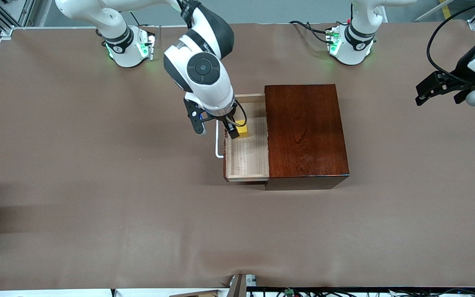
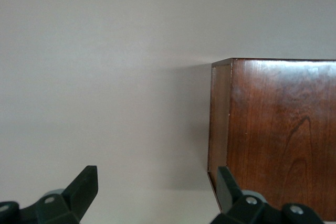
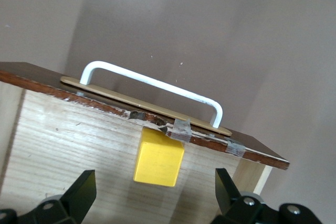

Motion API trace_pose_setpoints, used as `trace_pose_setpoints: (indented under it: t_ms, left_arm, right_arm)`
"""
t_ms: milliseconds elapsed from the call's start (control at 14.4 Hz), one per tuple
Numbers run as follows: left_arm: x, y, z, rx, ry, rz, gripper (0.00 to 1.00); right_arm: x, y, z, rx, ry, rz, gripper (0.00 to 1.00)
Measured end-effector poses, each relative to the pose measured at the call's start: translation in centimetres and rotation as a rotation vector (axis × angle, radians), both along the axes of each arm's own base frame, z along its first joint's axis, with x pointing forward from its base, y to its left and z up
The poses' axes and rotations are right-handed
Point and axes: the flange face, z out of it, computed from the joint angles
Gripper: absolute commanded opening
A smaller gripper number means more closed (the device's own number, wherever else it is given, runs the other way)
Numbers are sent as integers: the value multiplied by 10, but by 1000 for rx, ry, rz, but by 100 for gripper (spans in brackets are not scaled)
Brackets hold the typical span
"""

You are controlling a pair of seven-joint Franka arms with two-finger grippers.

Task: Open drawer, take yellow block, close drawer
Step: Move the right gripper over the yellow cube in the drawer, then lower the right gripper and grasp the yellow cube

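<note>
Front view: the drawer (image 1: 246, 159) stands pulled out of the wooden box (image 1: 305, 131) at the centre of the frame, sliding toward the right arm's end of the table, its white handle (image 1: 218, 142) on the leading face. The opening step looks done; the take is in hand. The right gripper (image 1: 234, 128) hangs over the upper part of the tray, just above centre of the frame, right at the yellow block (image 1: 242, 130), which sits on the pale floor close to the handle wall. From here I cannot be sure whether a finger already touches the cube. The left gripper (image 1: 427, 90) waits at the right edge of the frame, clear of the box.

Left wrist view: the left gripper's fingers (image 2: 84, 184) are spread along the bottom edge, nothing between them; the box's corner fills the lower right.

Right wrist view: the right gripper's fingers (image 3: 81, 192) are spread wide at the bottom corners, and the block lies low in the centre between them, apparently not yet pinched, against the front wall under the handle.

The next move, I judge, calls for a straight descent and a squeeze on two flat faces, minding the wall. The block is a cube with no long axis; its faces sit slightly skewed to the wall. The drawer's long axis runs up and down the front view, square to its travel.
</note>
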Motion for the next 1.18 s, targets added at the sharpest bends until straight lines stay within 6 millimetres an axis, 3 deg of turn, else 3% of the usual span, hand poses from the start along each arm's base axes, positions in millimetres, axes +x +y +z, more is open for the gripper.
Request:
trace_pose_setpoints:
  t_ms: [416,900,1177]
  left_arm:
    - [0,-2,0,1,0,-39,100]
    - [-1,-5,0,1,0,-45,100]
    - [-1,-6,1,1,-1,-47,100]
  right_arm:
    - [0,10,-24,-1,19,-93,100]
    - [-21,34,-59,-37,55,-107,100]
    - [-23,37,-71,-57,46,-99,100]
